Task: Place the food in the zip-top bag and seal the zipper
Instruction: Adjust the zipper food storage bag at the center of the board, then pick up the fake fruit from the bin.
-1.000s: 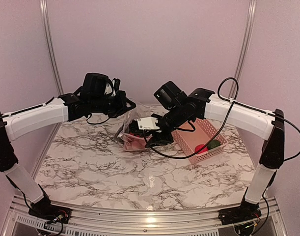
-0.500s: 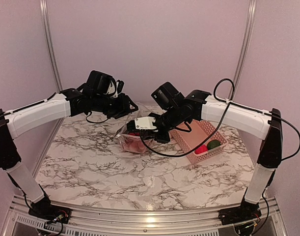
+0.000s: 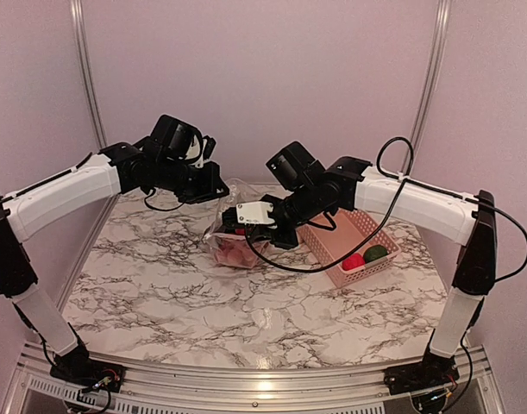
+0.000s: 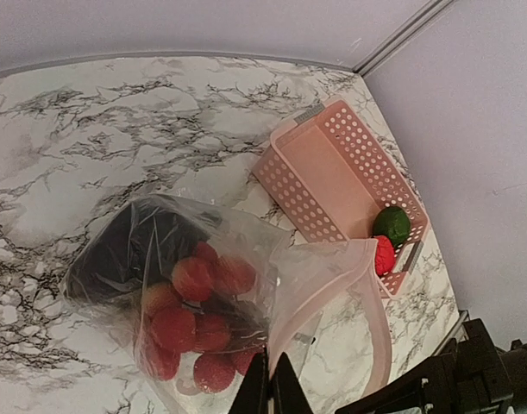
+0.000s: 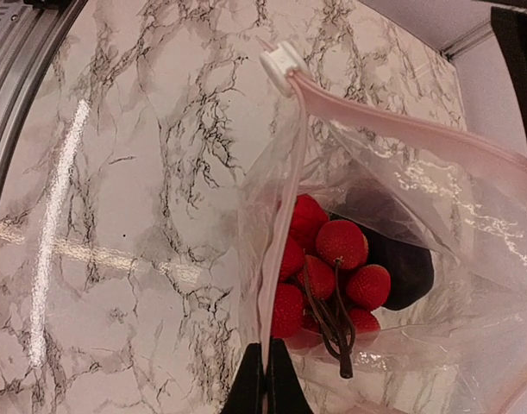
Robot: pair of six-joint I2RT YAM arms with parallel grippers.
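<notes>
The clear zip-top bag sits mid-table, holding several red round fruits and a dark eggplant. My left gripper is shut on the bag's mouth edge by the pinkish zipper strip; in the top view it is above the bag's left side. My right gripper is shut on the other side of the zipper strip, which carries a white slider. The fruits and eggplant also show there. The bag's mouth is open between the grippers.
A pink slatted basket stands right of the bag, holding a green piece and a red piece at its near end. The back wall is close behind the bag. Cables hang from both wrists.
My left gripper has shifted a little with the bag's edge in it. My right gripper has closed on the strip.
</notes>
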